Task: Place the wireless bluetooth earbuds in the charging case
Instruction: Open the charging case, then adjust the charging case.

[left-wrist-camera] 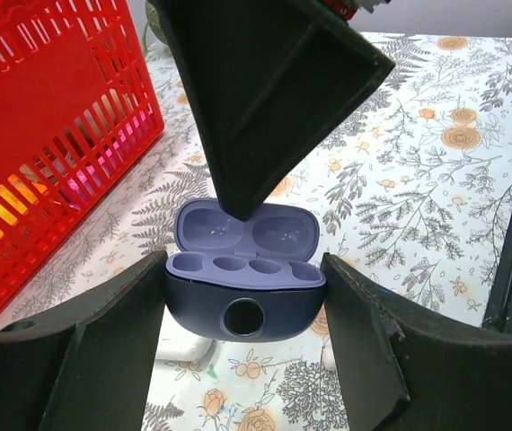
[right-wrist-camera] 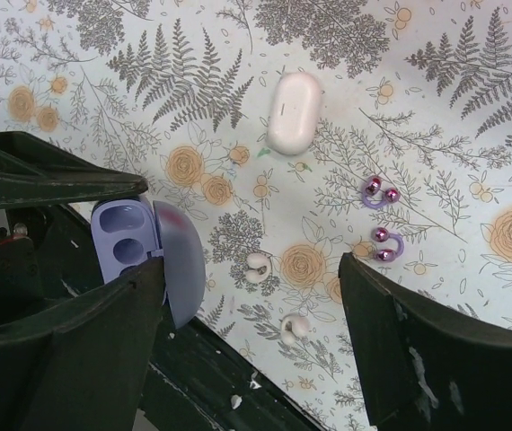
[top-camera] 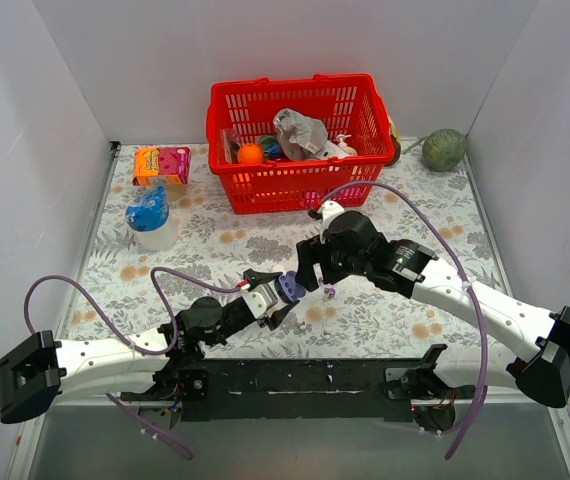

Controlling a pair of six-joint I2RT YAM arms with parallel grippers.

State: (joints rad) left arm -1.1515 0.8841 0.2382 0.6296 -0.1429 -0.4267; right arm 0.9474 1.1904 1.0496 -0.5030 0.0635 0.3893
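Closest to our left wrist camera, the left fingers [left-wrist-camera: 103,359] grip the dark blue-purple oval charging case [left-wrist-camera: 242,310] by its two ends. Its lid stands open toward the far side, and the wells show bare lilac plastic. One of the right fingers [left-wrist-camera: 265,90] hangs directly over the open lid with its tip just above the hinge, so we have little room above the case.

From the right wrist we see those fingers spread wide, holding nothing, with the floral-patterned bench [right-wrist-camera: 472,108] below the gap. Two glossy purple earbuds [right-wrist-camera: 380,191] lie on it, one just beyond the other. They are just past one finger's tip and well apart from the case. Two small whitish pieces [right-wrist-camera: 258,267] lie nearer the case, the nearer of them close to the black rail [right-wrist-camera: 202,377] along the bench's near edge. A shut white oval case [right-wrist-camera: 292,112] lies farther out, with open bench all round it.

From above, a red plastic basket [top-camera: 295,185] stands at the far side, and a free strip of bench runs between its front wall and both sets of fingers. A blue-lidded cup [top-camera: 152,215] and an orange-and-pink box [top-camera: 161,165] sit far left, and a green ball [top-camera: 444,150] sits in the far right corner. All three are well apart from the case. White walls [top-camera: 35,150] close the bench on three sides.
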